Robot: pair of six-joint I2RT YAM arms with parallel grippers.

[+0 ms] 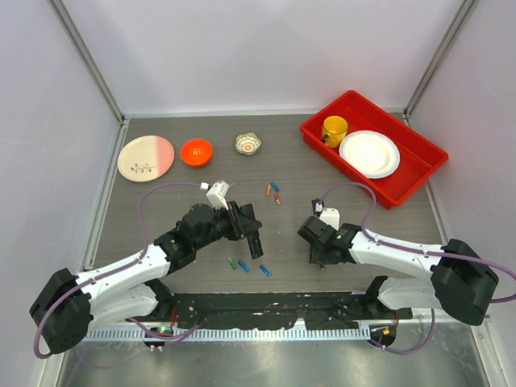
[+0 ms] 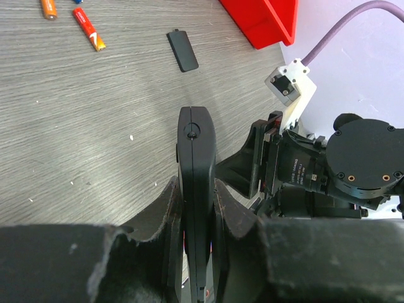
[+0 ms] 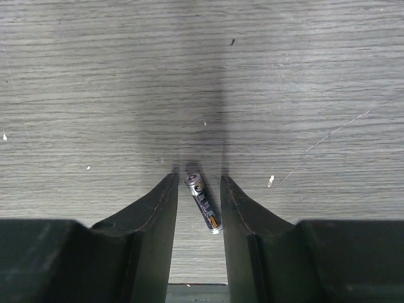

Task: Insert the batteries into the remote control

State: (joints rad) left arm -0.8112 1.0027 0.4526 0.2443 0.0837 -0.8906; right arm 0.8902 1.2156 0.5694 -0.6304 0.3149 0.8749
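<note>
The left fingers point(image 2: 165, 214) clamp tight on the remote control point(image 2: 196, 145), one pad on each broad side. The slim black bar has its narrow edge toward the wrist camera. Its long axis runs straight out from the wrist camera, and its near end is cut off by the bottom of that view. Which face carries the battery recess cannot be made out. Seen from overhead, the remote control point(image 1: 255, 242) slants toward the near edge of the tabletop point(image 1: 339, 274); whether it rests on the surface or hangs clear is not visible.

The right fingers point(image 3: 158, 214) stand partly open, straddling one dark battery point(image 3: 203, 203) that lies flat on the wood grain. It points away from the wrist, tilted slightly, its orange-banded end nearer the camera. Contact with either pad cannot be confirmed, and from overhead the arm hides it.

Loose batteries lie in two groups: three point(image 1: 274, 192) beyond the arms and three point(image 1: 243, 265) just beside the remote's lower end. A small flat black piece point(image 2: 182, 50) lies apart, near the red tray point(image 2: 265, 22).
</note>
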